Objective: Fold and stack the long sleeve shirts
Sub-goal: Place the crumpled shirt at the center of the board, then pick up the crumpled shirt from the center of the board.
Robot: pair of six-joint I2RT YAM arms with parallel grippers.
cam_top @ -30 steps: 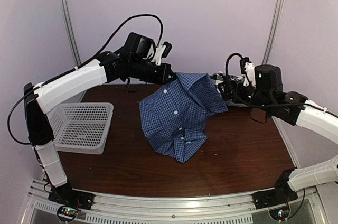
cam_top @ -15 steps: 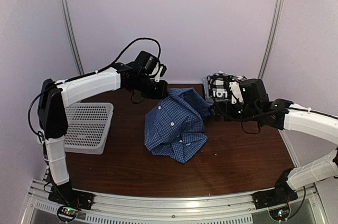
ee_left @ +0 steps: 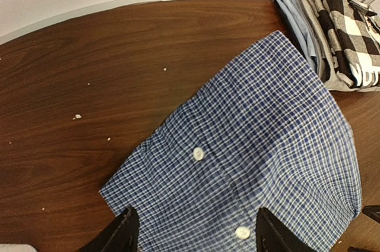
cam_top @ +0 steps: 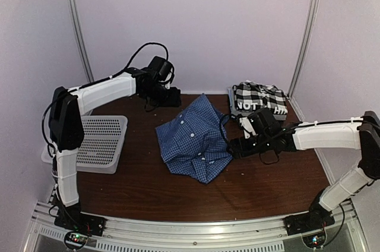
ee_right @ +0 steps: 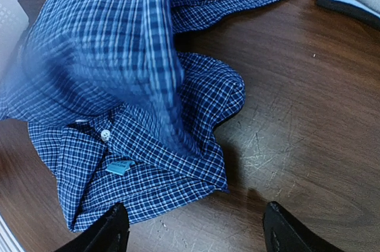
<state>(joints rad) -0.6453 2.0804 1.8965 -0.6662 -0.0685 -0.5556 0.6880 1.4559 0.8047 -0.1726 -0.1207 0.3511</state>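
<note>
- On the middle of the table, found the blue shirt lying in a rumpled heap, white buttons up, one pointed flap reaching toward the back wall.
- At the back right corner, saw the checked shirt folded atop a small stack of folded cloth, white lettering facing front, apart from the blue shirt.
- At the left edge, noted the basket, well apart from both shirts.
- Left of the far flap, found the left gripper well above the table, fingers spread apart, clamped on nothing.
- From its wrist view, saw the flap and two buttons lying just ahead of the fingertips.
- Just right of the blue shirt, found the right gripper low near the table, fingers wide apart, gripping nothing, with bare wood and the shirt's edge beyond them.
- In the right wrist view, saw a blurred fold of the blue shirt close to the lens, with a collar, one button and a pale blue label below it.
</note>
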